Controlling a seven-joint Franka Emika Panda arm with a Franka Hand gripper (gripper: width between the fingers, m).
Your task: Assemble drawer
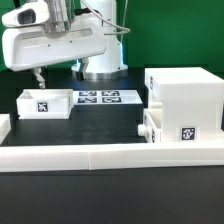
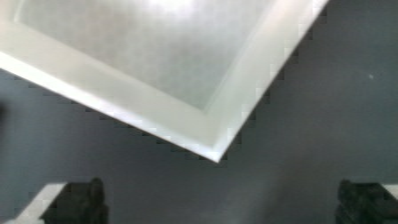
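Observation:
A small white tray [image 1: 42, 102] with a black-and-white tag on its front lies on the dark table at the exterior view's left. My gripper [image 1: 40, 78] hangs just above its far edge, open and empty. In the wrist view a corner of the tray [image 2: 178, 70] fills the frame, and the gripper [image 2: 217, 205] has its two dark fingertips [image 2: 71, 203] wide apart over bare table beside that corner. The large white casing [image 1: 185, 95] stands at the exterior view's right. A second tray [image 1: 153, 124] sits in its lower opening, with its front sticking out.
The marker board [image 1: 105, 97] lies flat between the tray and the casing. A long low white rail [image 1: 110, 152] runs along the front of the table. The robot's base [image 1: 100, 55] stands behind the marker board.

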